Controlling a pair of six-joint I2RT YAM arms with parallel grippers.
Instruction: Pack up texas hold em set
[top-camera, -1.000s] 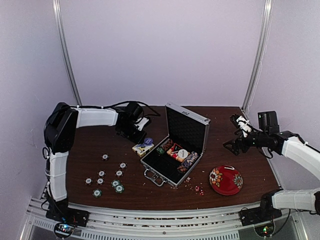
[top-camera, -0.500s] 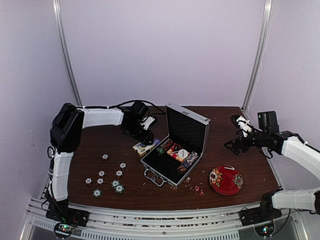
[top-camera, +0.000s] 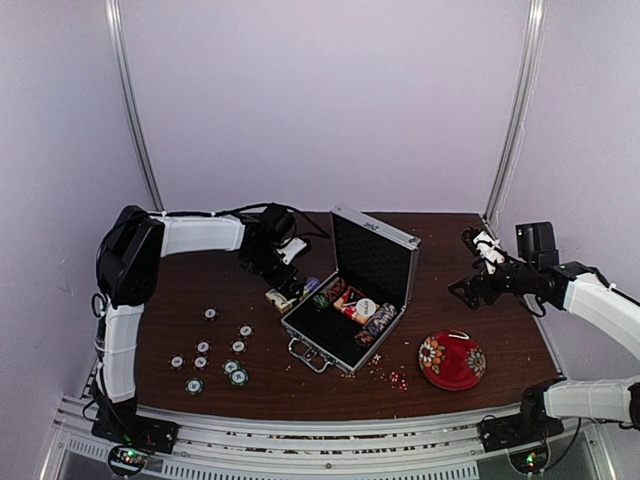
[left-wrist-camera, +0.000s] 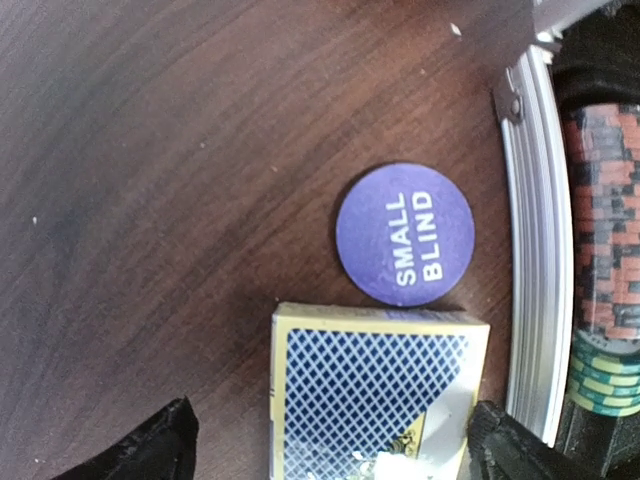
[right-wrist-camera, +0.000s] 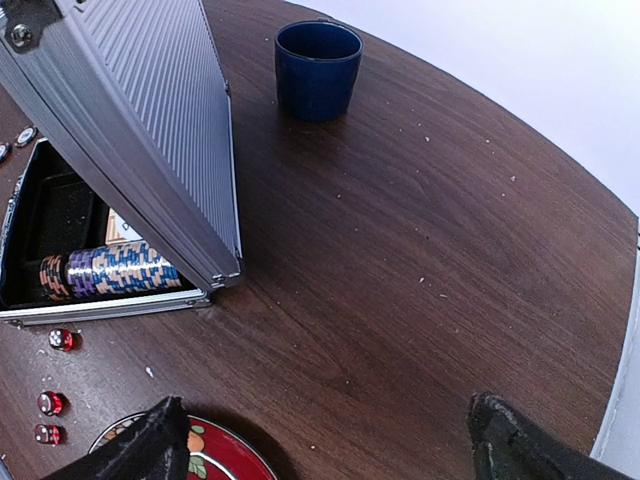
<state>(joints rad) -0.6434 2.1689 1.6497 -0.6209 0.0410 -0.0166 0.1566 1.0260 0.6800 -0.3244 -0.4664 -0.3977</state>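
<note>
The likeliest slip is a skewed grab. The blue-and-cream card deck box lies flat on the dark wooden desk, off-centre between the black fingertips of the left hand. It sits close to the one at the lower right of the wrist view and apart from the other. Closing from here could slide or twist the box, or catch the rim of the small silver aluminium briefcase just beside it. The purple round "SMALL BLIND" disc nearly touches the box's far end, so it could be nudged too.

The briefcase stands open mid-frame in the top view (lid raised, chip rows inside), and loose striped-edge poker chips lie at the lower left.

The left arm bends across from the left edge, its hand pointing down over the box, spread wide and gripping nothing. The right hand hangs at the right, equally spread and empty, well apart from the briefcase.
</note>
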